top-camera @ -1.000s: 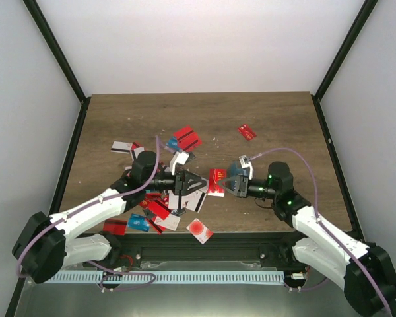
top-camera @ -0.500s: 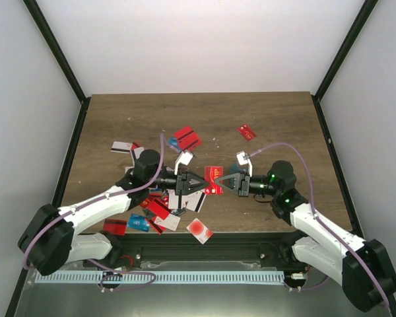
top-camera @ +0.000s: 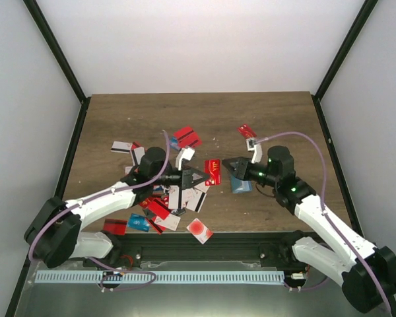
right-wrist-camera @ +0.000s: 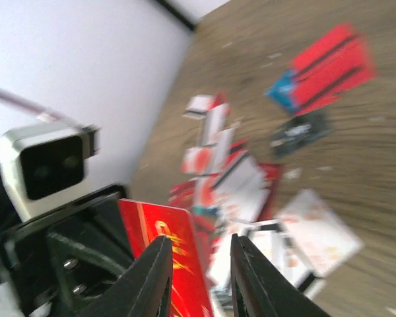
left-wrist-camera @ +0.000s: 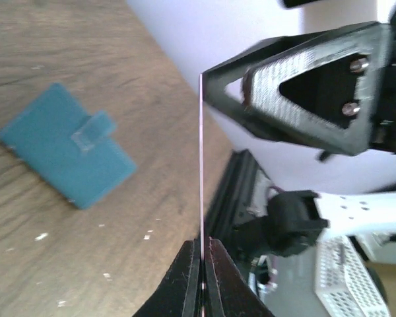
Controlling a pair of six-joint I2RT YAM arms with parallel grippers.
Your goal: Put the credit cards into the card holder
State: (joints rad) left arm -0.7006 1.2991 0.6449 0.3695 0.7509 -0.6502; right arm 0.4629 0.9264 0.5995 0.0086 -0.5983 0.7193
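Observation:
A red credit card [top-camera: 213,172] stands on edge above the table, and my left gripper [top-camera: 203,176] is shut on its left end. In the left wrist view the card [left-wrist-camera: 201,158] shows edge-on as a thin line rising from the closed jaws [left-wrist-camera: 202,246]. My right gripper [top-camera: 228,164] hangs just right of the card, open, its fingers [right-wrist-camera: 152,277] apart and nothing between them. The teal card holder [top-camera: 241,184] lies shut on the table under the right gripper, also in the left wrist view [left-wrist-camera: 66,153].
Several cards lie heaped under the left arm [top-camera: 164,206]. Two red cards [top-camera: 187,137] lie further back, one red card [top-camera: 247,131] at back right, a red-dot card [top-camera: 199,229] and a blue card [top-camera: 138,222] near the front edge.
The left gripper closed on the red card that the right gripper held. The right gripper opened and drew away toward the back of the table, leaving the card in the left jaws.

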